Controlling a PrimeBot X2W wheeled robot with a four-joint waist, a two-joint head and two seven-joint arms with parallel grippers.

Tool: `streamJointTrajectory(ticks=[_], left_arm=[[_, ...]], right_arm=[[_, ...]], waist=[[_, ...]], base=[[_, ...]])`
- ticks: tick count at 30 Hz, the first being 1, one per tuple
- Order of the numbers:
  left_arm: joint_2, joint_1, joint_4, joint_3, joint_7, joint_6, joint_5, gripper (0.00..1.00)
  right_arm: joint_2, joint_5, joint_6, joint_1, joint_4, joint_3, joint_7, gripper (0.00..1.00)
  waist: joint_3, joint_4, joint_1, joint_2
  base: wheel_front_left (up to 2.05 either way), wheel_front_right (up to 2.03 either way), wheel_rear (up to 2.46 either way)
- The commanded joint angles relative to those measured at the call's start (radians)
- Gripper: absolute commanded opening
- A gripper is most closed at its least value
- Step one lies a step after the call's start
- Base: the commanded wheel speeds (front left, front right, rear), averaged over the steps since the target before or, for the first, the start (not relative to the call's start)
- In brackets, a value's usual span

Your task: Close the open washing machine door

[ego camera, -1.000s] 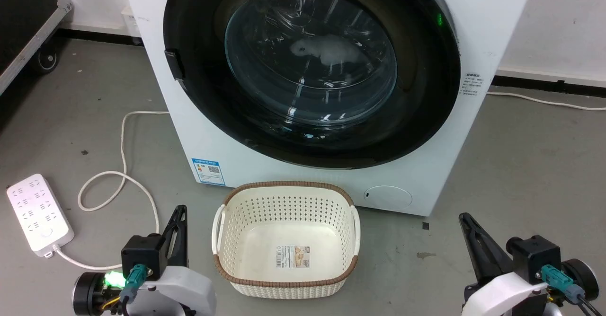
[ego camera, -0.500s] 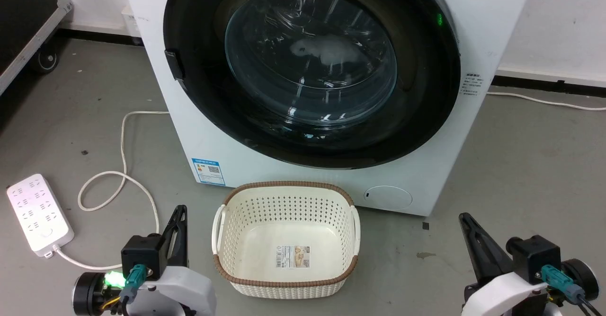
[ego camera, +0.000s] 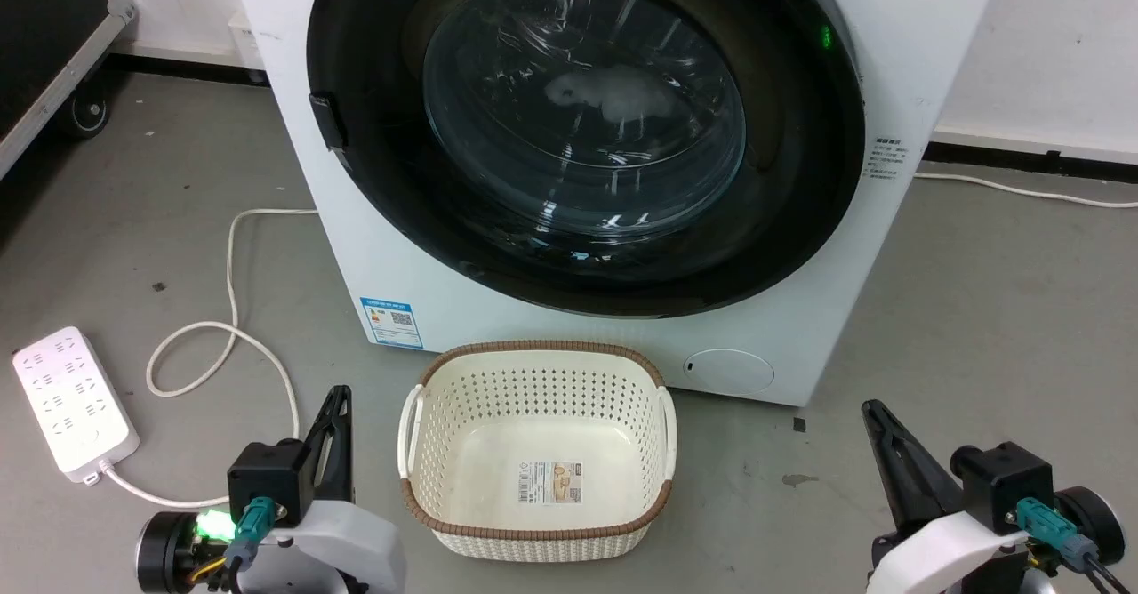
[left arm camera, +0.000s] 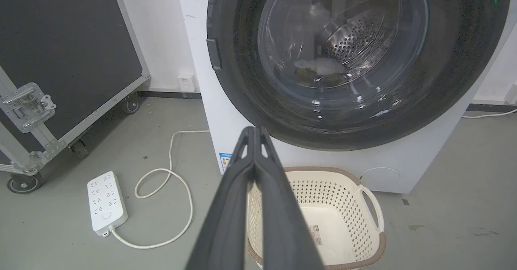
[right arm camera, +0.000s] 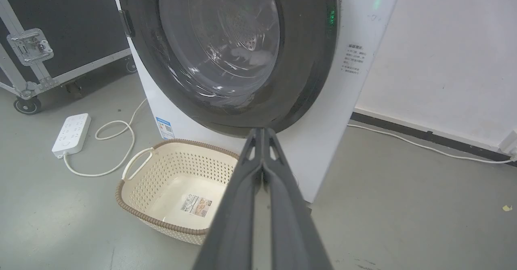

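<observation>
The white washing machine (ego camera: 551, 314) stands ahead of me. Its washing machine door (ego camera: 582, 123), a wide glossy black rim around a bulging glass window, lies flat against the machine's front, with the latch tab at its left edge. Through the glass a pale item shows inside the steel drum. The door also shows in the left wrist view (left arm camera: 343, 51) and the right wrist view (right arm camera: 220, 39). My left gripper (ego camera: 340, 391) is shut and empty, low at the left, well short of the machine. My right gripper (ego camera: 871, 407) is shut and empty, low at the right.
A cream perforated basket (ego camera: 542, 346) with a brown rim sits on the floor right before the machine, between my grippers. A white power strip (ego camera: 71, 407) and its looping cable (ego camera: 233, 265) lie at the left. A black wheeled case (left arm camera: 60, 60) stands far left.
</observation>
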Motion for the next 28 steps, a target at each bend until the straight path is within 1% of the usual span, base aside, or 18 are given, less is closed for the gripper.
streamJointTrajectory(ticks=[1,28], left_arm=[[0.0,0.014,-0.004,0.003,0.0,-0.006,0.003,0.0],[0.0,0.014,-0.004,0.003,0.0,-0.006,0.003,0.0]], right_arm=[[-0.002,-0.008,-0.001,-0.014,-0.005,0.0,0.0,0.0],[-0.002,-0.008,-0.001,-0.014,-0.005,0.0,0.0,0.0]], waist=[[0.0,0.0,0.0,-0.0001],[0.0,0.0,0.0,-0.0001]], base=[[0.0,0.0,0.0],[0.0,0.0,0.0]])
